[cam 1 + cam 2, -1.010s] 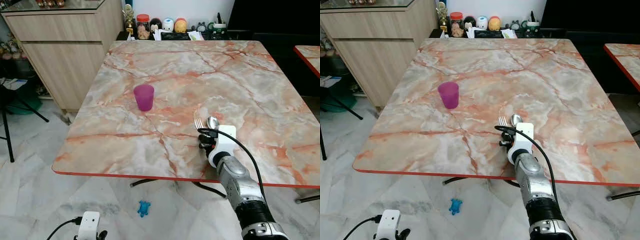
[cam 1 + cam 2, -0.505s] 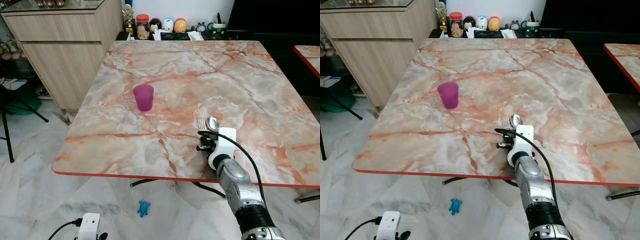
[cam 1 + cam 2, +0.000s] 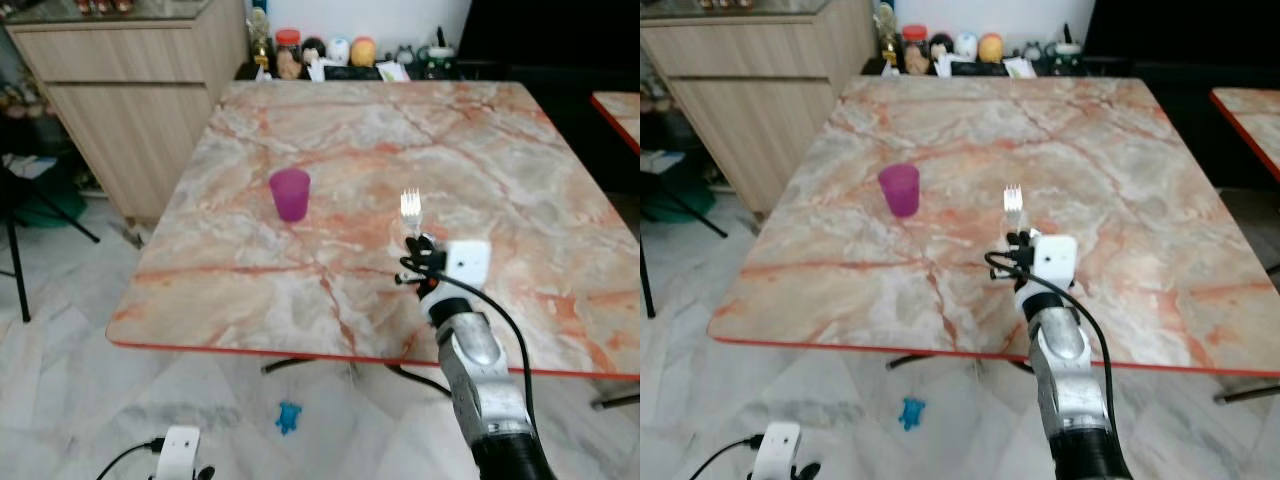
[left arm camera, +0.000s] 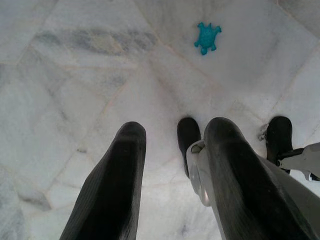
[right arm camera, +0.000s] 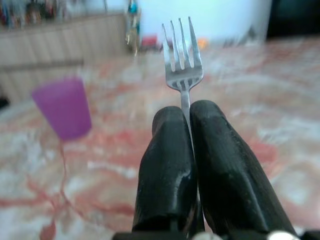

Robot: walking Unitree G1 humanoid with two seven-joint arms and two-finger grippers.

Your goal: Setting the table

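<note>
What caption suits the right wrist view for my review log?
Right gripper shut on a level fork, tines forward, above the marble table, purple cup beyond.

A silver fork [image 5: 182, 55] is held roughly level with its four tines pointing forward, its handle pinched between the two closed black fingers of the right pincer [image 5: 189, 117] above the near right part of the marble table [image 3: 480, 130]. A purple cup [image 3: 290, 194] (translucent plastic, open end up) is sitting upright on the table, well apart from the fork, to its left and slightly farther away.
</note>
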